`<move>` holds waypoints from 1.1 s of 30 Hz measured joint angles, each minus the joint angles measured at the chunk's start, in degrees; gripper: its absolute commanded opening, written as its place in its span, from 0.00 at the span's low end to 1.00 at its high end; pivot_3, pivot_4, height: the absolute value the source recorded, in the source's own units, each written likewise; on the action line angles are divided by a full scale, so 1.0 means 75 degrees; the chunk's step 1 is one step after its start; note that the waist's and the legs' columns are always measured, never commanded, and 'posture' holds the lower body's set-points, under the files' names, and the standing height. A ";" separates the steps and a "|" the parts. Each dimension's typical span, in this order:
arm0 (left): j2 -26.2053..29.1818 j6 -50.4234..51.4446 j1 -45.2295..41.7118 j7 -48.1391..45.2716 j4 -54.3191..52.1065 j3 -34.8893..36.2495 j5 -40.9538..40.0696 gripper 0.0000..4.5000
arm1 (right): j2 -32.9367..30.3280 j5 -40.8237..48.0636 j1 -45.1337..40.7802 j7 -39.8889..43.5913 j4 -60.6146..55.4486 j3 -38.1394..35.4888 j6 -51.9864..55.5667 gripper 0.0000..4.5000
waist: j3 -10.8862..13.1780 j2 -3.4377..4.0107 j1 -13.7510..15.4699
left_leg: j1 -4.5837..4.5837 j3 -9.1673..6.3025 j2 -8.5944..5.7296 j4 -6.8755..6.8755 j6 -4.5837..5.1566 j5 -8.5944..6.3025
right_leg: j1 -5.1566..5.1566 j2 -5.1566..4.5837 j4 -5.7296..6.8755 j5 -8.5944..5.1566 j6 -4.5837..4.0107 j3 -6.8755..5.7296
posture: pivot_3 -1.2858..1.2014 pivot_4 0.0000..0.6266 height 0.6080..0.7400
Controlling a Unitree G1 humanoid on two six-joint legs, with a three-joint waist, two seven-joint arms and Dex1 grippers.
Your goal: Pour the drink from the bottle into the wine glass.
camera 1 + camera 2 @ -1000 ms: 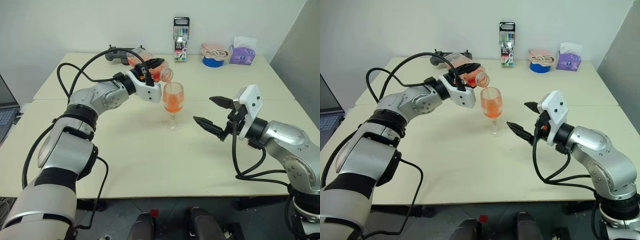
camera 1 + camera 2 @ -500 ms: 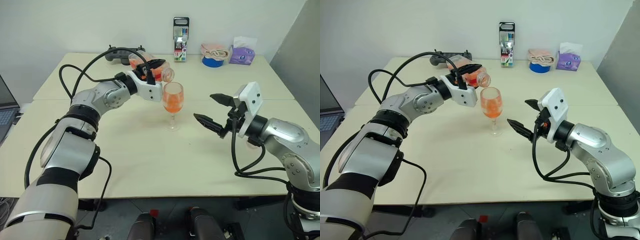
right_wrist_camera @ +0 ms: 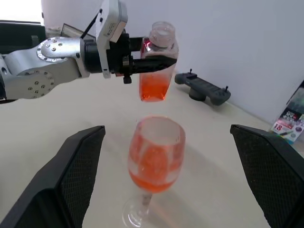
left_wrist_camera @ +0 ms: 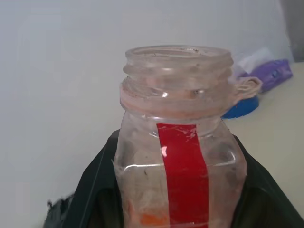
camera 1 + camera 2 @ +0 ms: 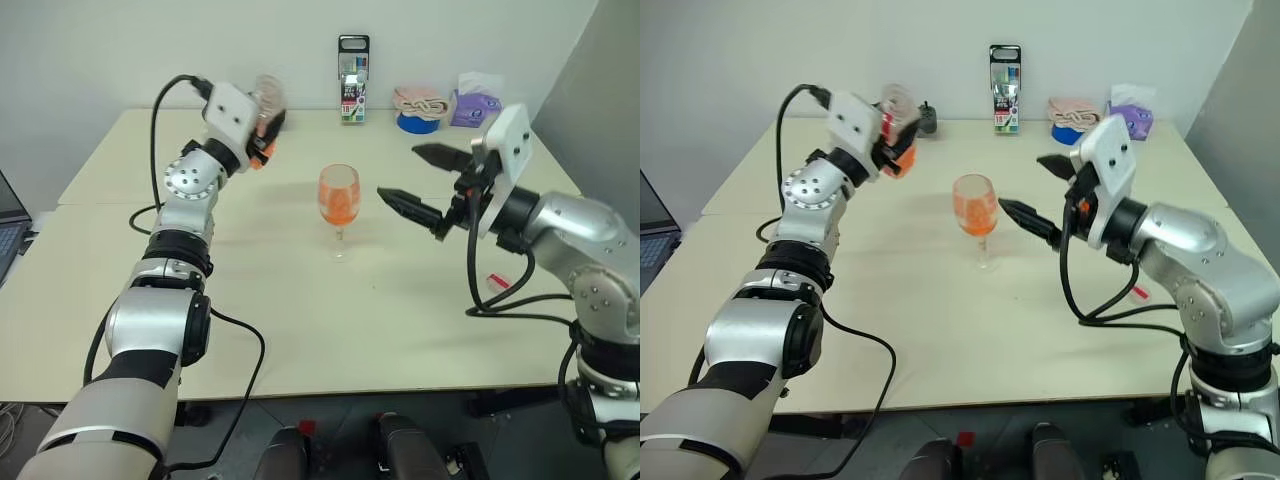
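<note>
Pale tabletop [image 5: 300, 320] against a white wall carries the scene, with a marker pack [image 5: 351, 80], a game controller [image 3: 203, 90], a roll of blue tape [image 5: 418, 122] and a tissue packet [image 5: 470, 108] pushed to the far edge, well apart from the work.

Near the middle stands the wine glass [image 5: 338, 205], upright on its foot, its bowl roughly half filled with the orange drink [image 5: 974, 212]. That level suggests the pour itself is largely done.

To the robot's left of the glass, and held above the table, the left gripper [image 3: 142, 64] is clamped on the bottle [image 3: 156, 61] around its body. The bottle is upright with its uncapped mouth on top (a sensible hold, since nothing can spill that way), and only a shallow pool of orange remains at its bottom. It is clear of the glass, not over the rim.

On the other side of the glass, the right gripper [image 5: 420, 185] hangs empty with its fingers spread wide, pointing towards the bowl but not touching it, as if ready to steady the glass.
</note>
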 measured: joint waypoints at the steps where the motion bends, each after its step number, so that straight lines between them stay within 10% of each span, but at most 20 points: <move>1: 0.0064 0.0463 0.0187 0.0049 -0.0136 0.0189 -0.0154 0.42 | 0.0043 -0.0081 -0.0234 0.0008 0.0105 0.0177 0.0032 1.00 | 0.0000 0.0000 -0.0010 | 0.0004 -0.0004 0.0002 0.0000 0.0000 0.0000 | 0.0000 0.0000 0.0006 -0.0001 0.0001 -0.0003 | 0.52 0.24 1.00; 16: -0.0127 0.2902 0.2495 0.0611 -0.2556 0.0795 -0.0909 0.42 | 0.1144 -0.0274 -0.1307 0.0047 0.0814 0.1246 0.0522 1.00 | -0.0005 -0.0007 0.0130 | -0.0019 -0.0022 -0.0008 0.0014 -0.0005 0.0002 | -0.0020 -0.0012 0.0021 0.0000 -0.0002 -0.0011 | 0.52 0.24 1.00; 24: -0.0153 0.3045 0.2722 0.1003 -0.2912 0.0798 -0.0760 1.00 | 0.1085 -0.0494 -0.1250 0.0200 0.0815 0.1250 0.0487 1.00 | -0.0005 -0.0006 0.0125 | -0.0012 -0.0018 -0.0004 0.0010 -0.0005 0.0002 | -0.0020 -0.0008 0.0026 0.0000 -0.0002 -0.0009 | 0.52 0.24 1.00; 33: -0.0147 0.3683 0.3395 0.1075 -0.3922 0.0786 -0.0679 1.00 | 0.1034 -0.0703 -0.1086 0.0418 0.0885 0.1256 0.0321 1.00 | -0.0005 -0.0007 0.0125 | -0.0013 -0.0019 -0.0004 0.0007 -0.0005 0.0002 | -0.0020 -0.0008 0.0021 0.0000 -0.0002 -0.0009 | 0.52 0.24 1.00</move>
